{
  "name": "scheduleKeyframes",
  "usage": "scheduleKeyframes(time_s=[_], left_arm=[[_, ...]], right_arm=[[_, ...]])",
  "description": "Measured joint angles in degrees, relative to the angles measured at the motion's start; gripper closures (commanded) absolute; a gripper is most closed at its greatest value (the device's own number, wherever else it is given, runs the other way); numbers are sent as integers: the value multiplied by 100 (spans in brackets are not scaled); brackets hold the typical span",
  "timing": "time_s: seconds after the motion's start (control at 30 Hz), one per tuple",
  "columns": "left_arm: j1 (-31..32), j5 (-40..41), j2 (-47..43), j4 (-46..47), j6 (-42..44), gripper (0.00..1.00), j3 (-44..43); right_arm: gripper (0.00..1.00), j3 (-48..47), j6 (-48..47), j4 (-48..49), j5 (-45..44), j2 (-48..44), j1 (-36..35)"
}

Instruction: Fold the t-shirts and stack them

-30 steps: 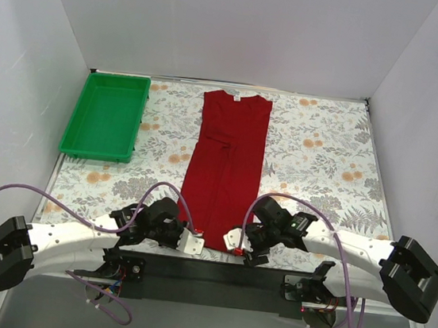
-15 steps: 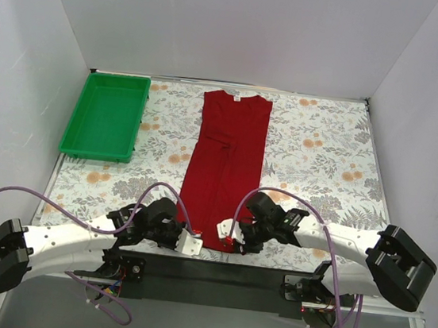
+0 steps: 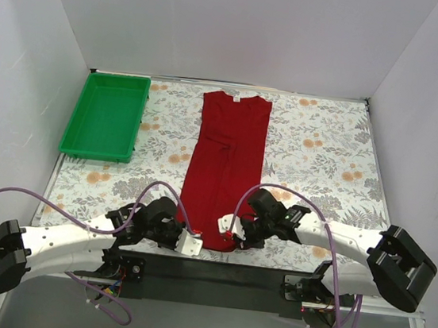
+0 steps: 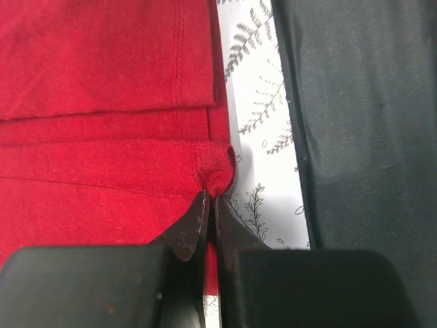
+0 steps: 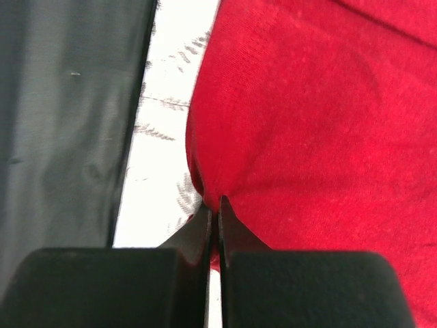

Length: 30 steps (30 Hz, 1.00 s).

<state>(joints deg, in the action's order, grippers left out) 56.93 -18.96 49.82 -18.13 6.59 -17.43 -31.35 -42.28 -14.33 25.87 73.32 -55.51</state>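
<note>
A plain dark red short-sleeved t-shirt of soft cloth (image 3: 225, 165) lies flat in the middle of the table, which is covered with a white sheet printed with flowers and leaves (image 3: 323, 161). The t-shirt is folded lengthwise into a long narrow strip. Its collar is at the far end, near the back wall, and its hem is at the near end, close to the black strip along the near edge of the table (image 3: 213, 274). Around the middle of the t-shirt the cloth shows some slanted creases.

The left gripper (image 4: 208, 199) is low at the near left corner of the t-shirt. Its two black fingers are pressed together, and a small pinch of red cloth at the hem corner is caught between their tips, so it is grasping the t-shirt. Just beyond this pinch, the left wrist view shows a folded layer with a double line of stitching.

The right gripper (image 5: 213, 206) is low at the near right corner. Its jaws are clenched as well, and the red edge of the cloth goes in between their tips, so this one is also grasping the t-shirt. The two grippers are near each other, with the hem end between them.

A green rectangular plastic tray (image 3: 105, 114) stands at the far left of the table, well apart from the t-shirt
</note>
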Motion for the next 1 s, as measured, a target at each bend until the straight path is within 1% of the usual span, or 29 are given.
scheduleKeyframes(time_s=[0.1,0.27,0.43,0.6,0.77,0.9,1.0], left_arm=[[0,-118,127,-109,0,100,-177],[-118,-310,651,-358,116,100,-785],[-822,-837,1200,-428,337,100,-1443],[-1521,-1235,1958,-319,588,100,-2070],[-2109,-1567,3106,-144,796,100,-2979],[-2645,-1764,3899,4,894,100,-3781],[-2918,-1816,4470,111,955,100,-4378]], right_arm=[[99,-179,-133,-361,363,-55,175],[99,-656,-468,-940,1259,-151,870],[99,-1207,-774,-1438,1958,-2,1738],[99,-1869,-944,-1768,2371,728,2498],[99,-2817,-887,-2000,2538,1567,3147],[99,-3543,-686,-2031,2570,2116,3471],[99,-4044,-476,-2022,2575,2601,3633]])
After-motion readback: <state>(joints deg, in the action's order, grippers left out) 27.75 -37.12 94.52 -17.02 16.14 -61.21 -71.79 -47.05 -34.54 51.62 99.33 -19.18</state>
